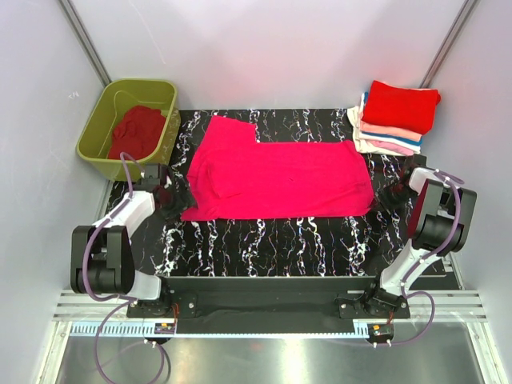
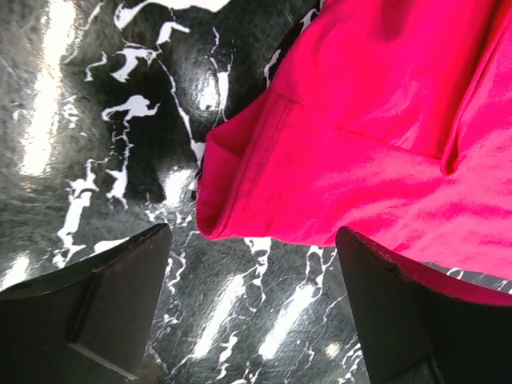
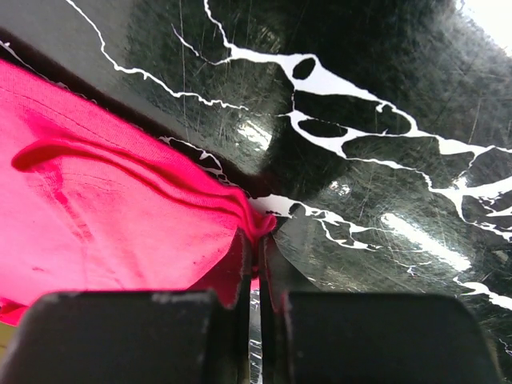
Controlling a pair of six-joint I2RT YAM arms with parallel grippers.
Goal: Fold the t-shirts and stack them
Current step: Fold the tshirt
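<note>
A magenta-pink t-shirt (image 1: pixel 276 172) lies spread flat on the black marbled table (image 1: pixel 264 240). My left gripper (image 1: pixel 170 202) is open at the shirt's near-left corner. In the left wrist view that corner (image 2: pixel 240 200) lies just ahead of the gripper (image 2: pixel 254 258), between the spread fingers (image 2: pixel 104 304), untouched. My right gripper (image 1: pixel 390 194) is at the shirt's near-right corner. In the right wrist view the gripper (image 3: pixel 258 240) is shut on a pinched fold of the shirt's edge (image 3: pixel 120 216).
A stack of folded shirts (image 1: pixel 396 116), red on top over white and pale pink, sits at the table's back right corner. An olive-green tub (image 1: pixel 128 116) holding a crumpled red shirt (image 1: pixel 138 132) stands on the table's back left corner.
</note>
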